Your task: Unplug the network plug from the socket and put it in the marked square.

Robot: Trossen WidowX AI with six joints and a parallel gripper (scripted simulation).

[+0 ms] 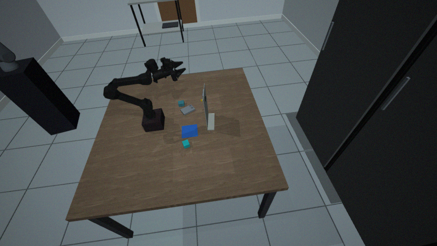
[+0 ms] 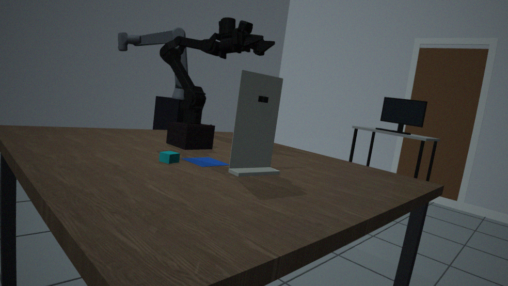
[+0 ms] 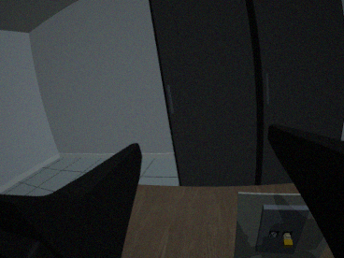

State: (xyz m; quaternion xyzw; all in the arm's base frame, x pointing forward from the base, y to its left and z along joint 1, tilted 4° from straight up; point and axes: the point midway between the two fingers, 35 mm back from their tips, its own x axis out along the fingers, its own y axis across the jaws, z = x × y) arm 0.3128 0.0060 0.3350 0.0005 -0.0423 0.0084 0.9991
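Observation:
The plug, yellow with a paler part on top, sits in the right-hand opening of the dark socket plate on the upright grey panel. The opening to its left looks empty. The thin tab is too small to make out clearly. The marked square is blue and lies flat on the table, on the arm's side of the panel, with nothing on it. My gripper is open and empty, above the panel's height and away from the plug.
A teal block lies beside the blue square. Another teal block and a flat grey box lie on the table, between the arm base and the panel. The panel has a pale foot.

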